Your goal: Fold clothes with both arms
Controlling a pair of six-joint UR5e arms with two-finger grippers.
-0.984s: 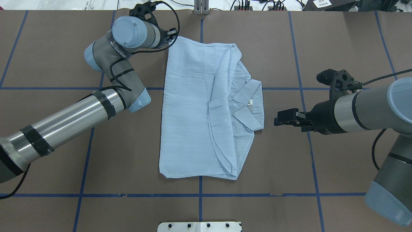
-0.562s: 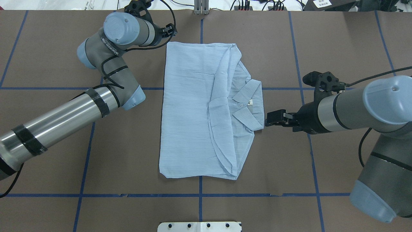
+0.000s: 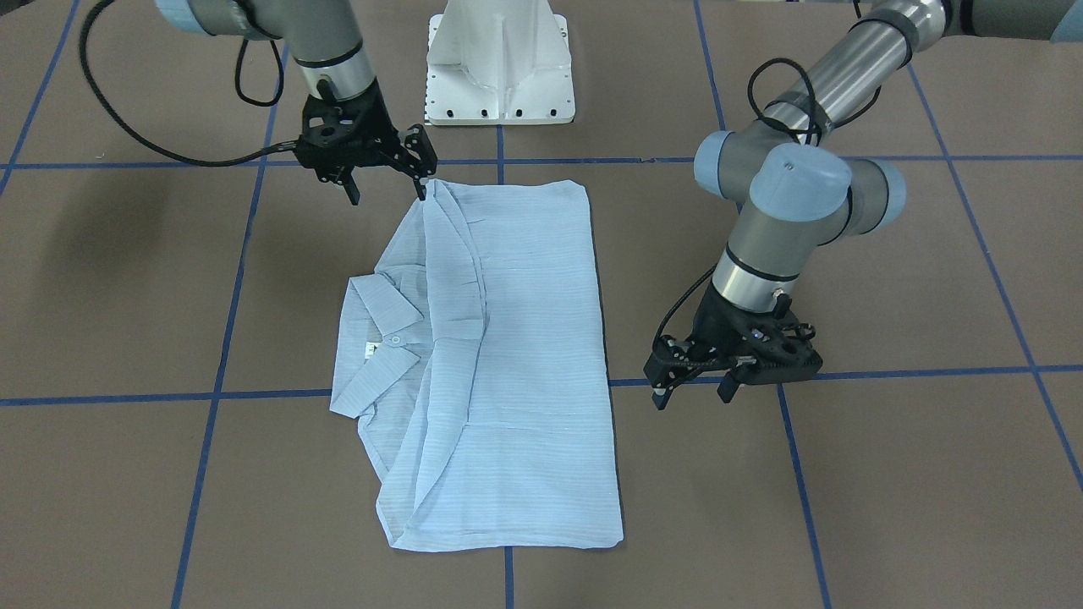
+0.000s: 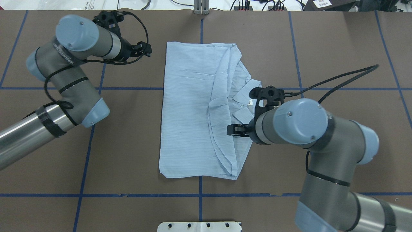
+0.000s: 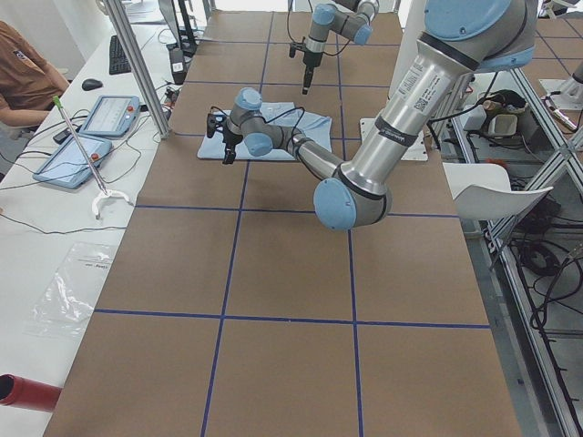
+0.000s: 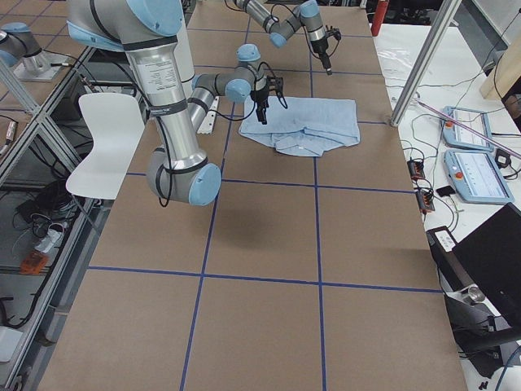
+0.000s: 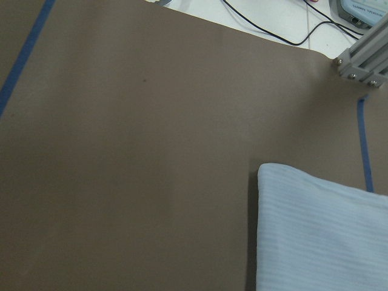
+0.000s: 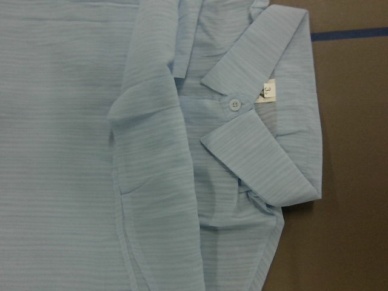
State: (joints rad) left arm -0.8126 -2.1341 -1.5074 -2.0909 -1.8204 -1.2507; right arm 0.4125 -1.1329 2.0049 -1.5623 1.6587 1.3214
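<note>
Right gripper hangs with its two fingers spread wide and pointing down, above the shirt on its collar side, holding nothing; the pictures do not show whether a fingertip touches the cloth; left gripper is likewise spread wide and holds nothing, off the shirt and above bare table near the far edge, just beside the shirt's far left corner.

Count: one shirt, two arms, two grippers.
The shirt lies at the table's middle, folded into a rough rectangle, with the collar turned toward the robot's right end.
At the collar, one pale button and one white neck label show; the label's print is too small to read.
White lettering runs along the left arm near its wrist; it cannot be read with certainty.
Blue tape lines divide the brown table into squares.
One white pedestal base stands at the robot-side edge.
Two tablet-like units lie on the white side bench.
</note>
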